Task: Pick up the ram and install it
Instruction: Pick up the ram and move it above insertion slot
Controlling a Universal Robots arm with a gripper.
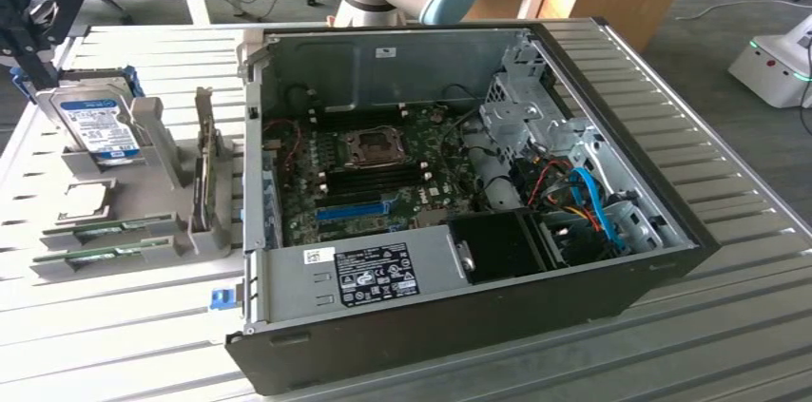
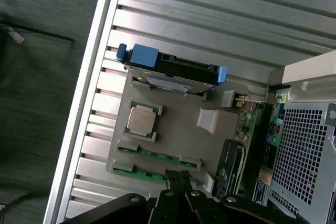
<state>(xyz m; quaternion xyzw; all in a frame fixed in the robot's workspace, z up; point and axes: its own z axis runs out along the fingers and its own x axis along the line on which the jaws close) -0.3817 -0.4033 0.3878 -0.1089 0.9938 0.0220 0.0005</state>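
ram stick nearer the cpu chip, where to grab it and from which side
Grip the thin green ram stick at mid-length, across its flat faces, claw coming straight down. It seems to stand on edge in the grey plastic holder, leaving just its long top edge exposed.

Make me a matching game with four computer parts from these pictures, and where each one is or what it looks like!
Things:
1 ram
2 hard drive
3 blue slot
4 processor chip

Clues:
A inside the computer case
B long and green, lying in the grey holder
C silver square, lying flat
D standing upright, with blue ends

Pairs: 1-B, 2-D, 3-A, 4-C
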